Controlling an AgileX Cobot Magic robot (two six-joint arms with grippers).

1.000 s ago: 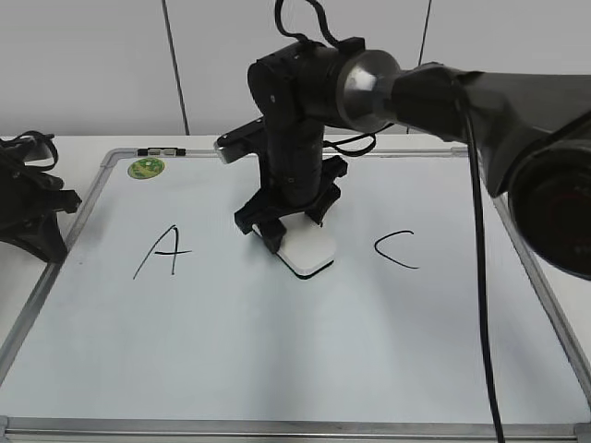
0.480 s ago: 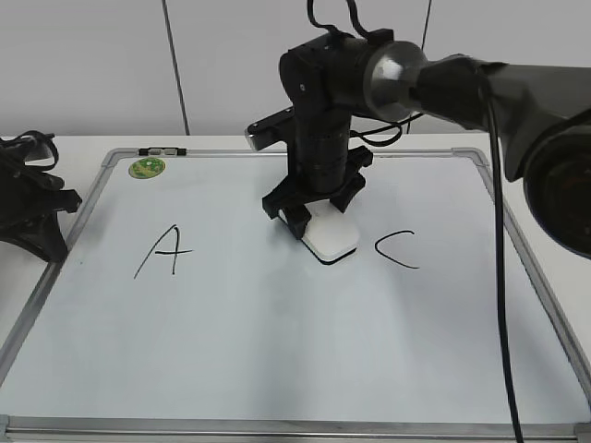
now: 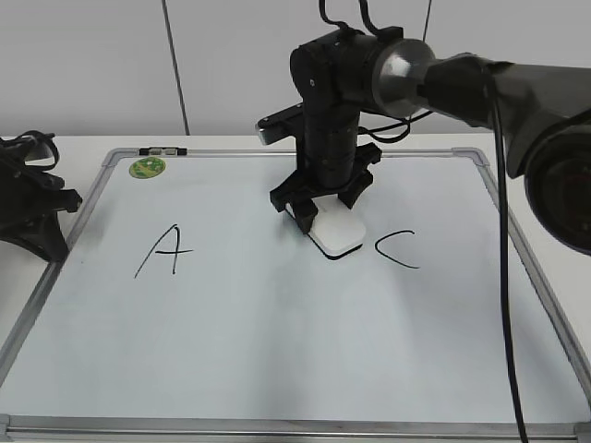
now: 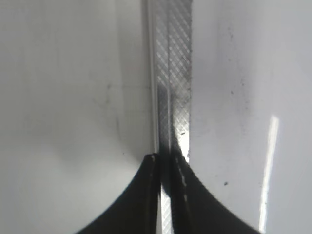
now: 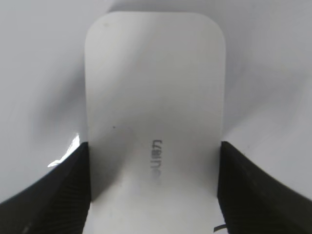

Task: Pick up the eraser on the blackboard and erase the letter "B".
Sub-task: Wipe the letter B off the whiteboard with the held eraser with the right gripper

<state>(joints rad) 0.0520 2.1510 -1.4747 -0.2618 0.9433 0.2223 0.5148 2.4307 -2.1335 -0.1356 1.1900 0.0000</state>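
Observation:
The white eraser (image 3: 337,236) lies flat on the blackboard (image 3: 277,351), between the black "A" (image 3: 164,249) and the black "C" (image 3: 395,247), closer to the "C". My right gripper (image 3: 323,210) points down and is shut on the eraser's two long sides. In the right wrist view the eraser (image 5: 155,97), with its grey lettering, fills the space between the fingers (image 5: 155,161). No letter "B" shows on the board. My left gripper (image 3: 37,208) rests off the board's left edge. In the left wrist view its fingers (image 4: 168,158) are shut and empty.
A round green sticker (image 3: 146,168) sits at the board's far left corner. The board's silver frame (image 4: 173,73) runs under the left gripper. The right arm and its cable (image 3: 499,212) hang over the board's right side. A white wall stands behind the table.
My right gripper has slid the eraser to the right and slightly farther back, from the board's middle towards the "C". The left arm has not moved.

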